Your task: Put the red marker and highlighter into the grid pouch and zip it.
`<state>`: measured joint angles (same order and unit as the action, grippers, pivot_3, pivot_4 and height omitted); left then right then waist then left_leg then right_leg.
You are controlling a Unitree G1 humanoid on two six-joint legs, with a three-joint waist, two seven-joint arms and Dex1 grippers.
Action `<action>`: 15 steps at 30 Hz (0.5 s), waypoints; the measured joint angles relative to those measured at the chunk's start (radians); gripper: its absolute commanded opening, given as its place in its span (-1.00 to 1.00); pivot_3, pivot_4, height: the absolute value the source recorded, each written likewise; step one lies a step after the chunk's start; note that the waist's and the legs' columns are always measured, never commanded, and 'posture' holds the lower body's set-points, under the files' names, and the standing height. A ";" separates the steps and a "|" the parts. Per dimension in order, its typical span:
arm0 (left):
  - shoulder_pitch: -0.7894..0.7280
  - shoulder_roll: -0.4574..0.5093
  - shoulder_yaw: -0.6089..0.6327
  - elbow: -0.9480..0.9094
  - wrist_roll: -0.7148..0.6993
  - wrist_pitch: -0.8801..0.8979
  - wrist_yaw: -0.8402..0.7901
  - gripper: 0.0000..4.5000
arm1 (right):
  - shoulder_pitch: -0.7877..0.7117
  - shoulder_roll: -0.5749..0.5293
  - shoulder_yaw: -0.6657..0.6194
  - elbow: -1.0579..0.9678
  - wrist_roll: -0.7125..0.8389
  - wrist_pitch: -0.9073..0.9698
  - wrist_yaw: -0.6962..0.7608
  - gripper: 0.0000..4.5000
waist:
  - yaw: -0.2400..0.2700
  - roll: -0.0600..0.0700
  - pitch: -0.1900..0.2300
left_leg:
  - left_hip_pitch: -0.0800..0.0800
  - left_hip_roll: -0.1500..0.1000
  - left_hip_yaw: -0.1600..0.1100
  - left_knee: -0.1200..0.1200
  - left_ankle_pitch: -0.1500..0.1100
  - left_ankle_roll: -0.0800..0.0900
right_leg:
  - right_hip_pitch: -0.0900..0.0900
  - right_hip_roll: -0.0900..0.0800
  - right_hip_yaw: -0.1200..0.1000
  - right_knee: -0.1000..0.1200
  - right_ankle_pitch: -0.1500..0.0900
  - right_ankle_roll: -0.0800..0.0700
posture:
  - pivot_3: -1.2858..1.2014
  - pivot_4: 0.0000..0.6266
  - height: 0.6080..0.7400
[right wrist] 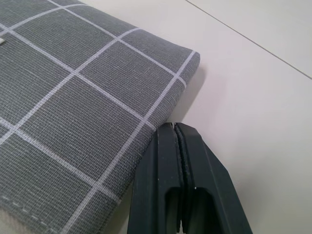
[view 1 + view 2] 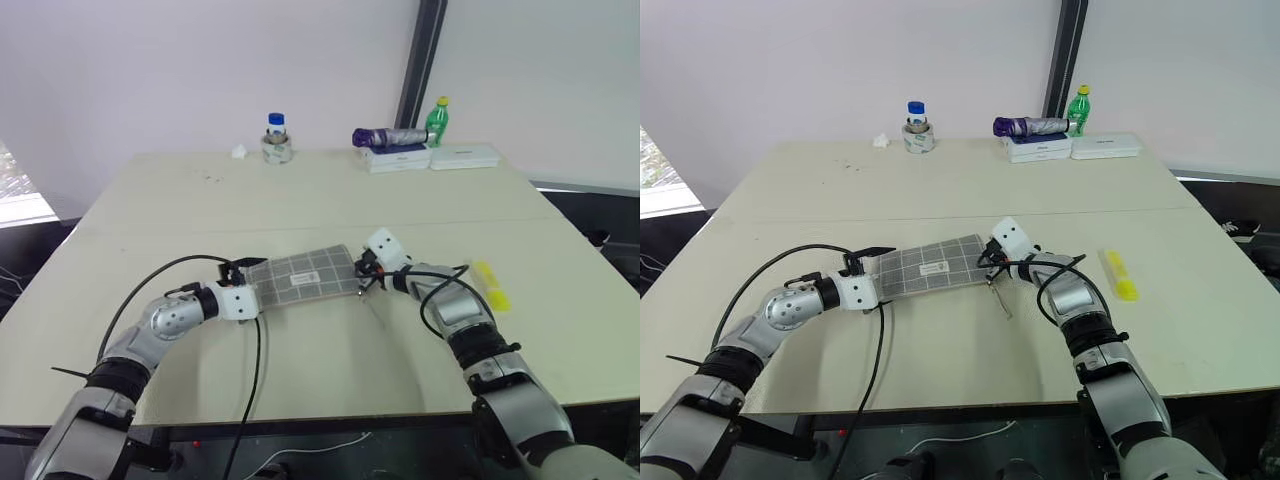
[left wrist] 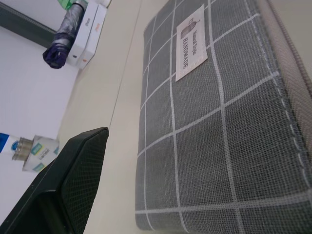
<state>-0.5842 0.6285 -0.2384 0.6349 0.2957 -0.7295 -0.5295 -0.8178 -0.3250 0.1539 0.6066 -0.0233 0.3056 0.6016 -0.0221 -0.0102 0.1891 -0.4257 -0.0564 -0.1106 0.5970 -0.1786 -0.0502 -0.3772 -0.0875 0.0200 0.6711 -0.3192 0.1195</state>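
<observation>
While the pouch [image 2: 930, 267] lies mid-table, the left gripper [image 2: 872, 262] is spread at one end; the right gripper [image 1: 175, 146], pressed together, sits at the other; the highlighter [image 2: 1119, 274] lies near the right edge.

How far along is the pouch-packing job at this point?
Early or midway. The highlighter lies loose on the table, so it is not packed. Whether the red marker is inside the grid pouch cannot be told. The left gripper is open at one pouch end; the right gripper, fingers shut, is at the other. Zipping remains.
</observation>
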 measured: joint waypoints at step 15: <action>0.146 0.028 0.026 -0.169 -0.133 0.027 -0.131 -0.97 | -0.013 0.006 0.000 0.034 -0.006 -0.014 0.002 -1.00 | -0.022 0.000 0.000 | 0.000 0.001 0.000 -0.001 0.000 -0.001 | -0.002 0.000 0.001 0.002 0.000 0.000 | 0.03 -0.52 1.00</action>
<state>-0.4377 0.6562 -0.2120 0.4659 0.1627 -0.7023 -0.6607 -0.8304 -0.3191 0.1535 0.6403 -0.0290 0.2914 0.6040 -0.0444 -0.0100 0.1890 -0.4258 -0.0557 -0.1109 0.5961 -0.1783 -0.0508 -0.3791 -0.0872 0.0210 0.6728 -0.3192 0.1193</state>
